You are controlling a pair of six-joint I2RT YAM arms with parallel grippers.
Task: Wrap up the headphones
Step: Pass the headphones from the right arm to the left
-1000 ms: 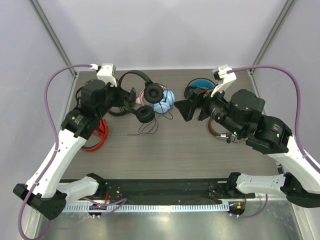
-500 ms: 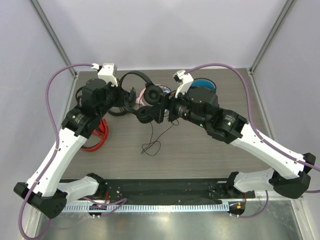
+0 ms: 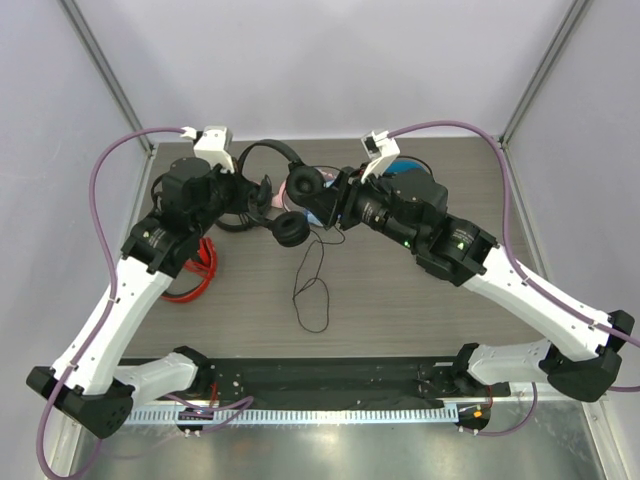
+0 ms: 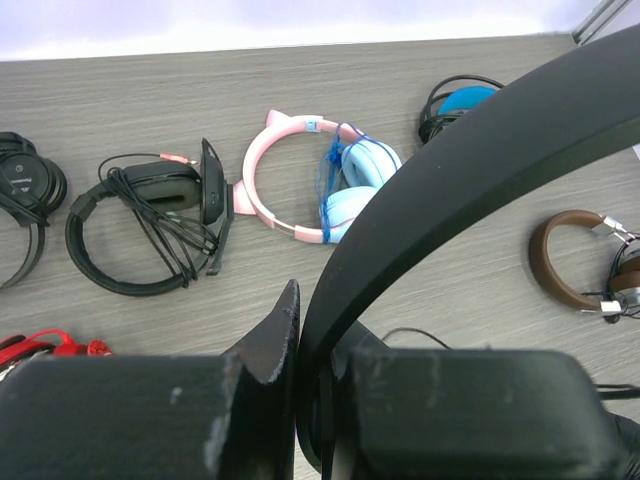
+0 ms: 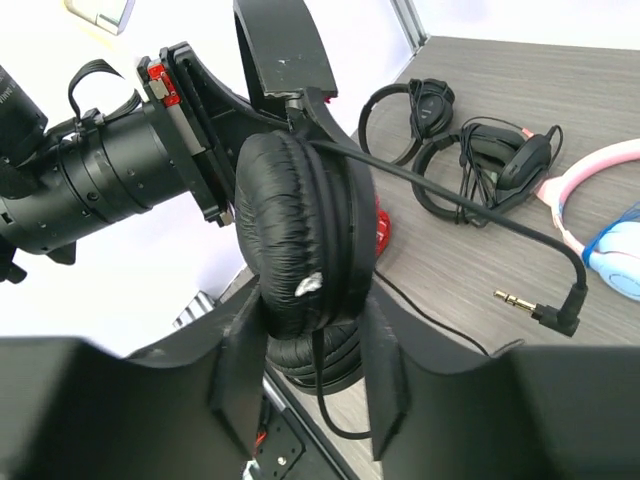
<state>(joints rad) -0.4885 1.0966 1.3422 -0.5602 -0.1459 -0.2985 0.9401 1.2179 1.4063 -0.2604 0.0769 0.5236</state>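
Observation:
The headphones (image 3: 270, 150) are slim and all black, held up off the table at the back left. My left gripper (image 4: 315, 330) is shut on their thin headband (image 4: 450, 170). One round earcup (image 5: 300, 230) sits between the fingers of my right gripper (image 5: 310, 305), and one finger is at its foam, the other at its hard outer shell. The second earcup (image 5: 320, 360) hangs just below it. The thin black cable (image 3: 312, 300) drops to the table in a loop. A cable with an angled plug (image 5: 555, 310) crosses in front of the right wrist camera.
On the table behind lie a pink-and-blue pair (image 4: 300, 190), a black headset with its cable bundled (image 4: 150, 220), another black pair (image 4: 25, 190), a blue pair (image 4: 465, 100) and a brown pair (image 4: 570, 260). A red pair (image 3: 195, 270) lies under my left arm.
My right arm has swung left from the right side to the headphones, and its jaws have narrowed onto an earcup. The cable loop now hangs lower. The left gripper has kept its hold.

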